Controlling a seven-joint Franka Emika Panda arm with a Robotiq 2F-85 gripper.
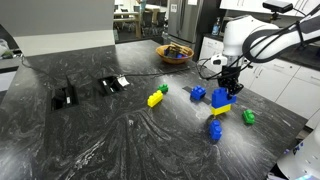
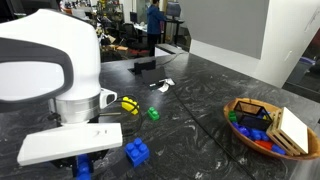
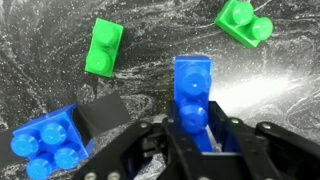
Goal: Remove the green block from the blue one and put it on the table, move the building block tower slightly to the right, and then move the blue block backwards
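My gripper [image 1: 228, 84] [image 3: 192, 135] is shut on the blue one [image 1: 221, 97] [image 3: 192, 90], the upper part of the building block tower. The tower's yellow block [image 1: 221, 110] is off the table [image 1: 110, 140]. No yellow shows in the wrist view. The green block [image 1: 249, 117] lies loose on the table beside the tower, apart from it. The wrist view shows two green blocks on the table, one upper left [image 3: 104, 45] and one upper right [image 3: 243, 22]. I cannot tell which of them is the one seen in the exterior view.
Loose blue blocks [image 1: 198, 95] [image 1: 215, 130] [image 3: 45, 145] [image 2: 136, 151] lie close to the tower. A yellow block with a green piece [image 1: 157, 96] [image 2: 130, 103] lies further off. A basket of blocks [image 1: 175, 53] [image 2: 265, 125] and black devices [image 1: 65, 97] [image 1: 110, 85] stand on the table.
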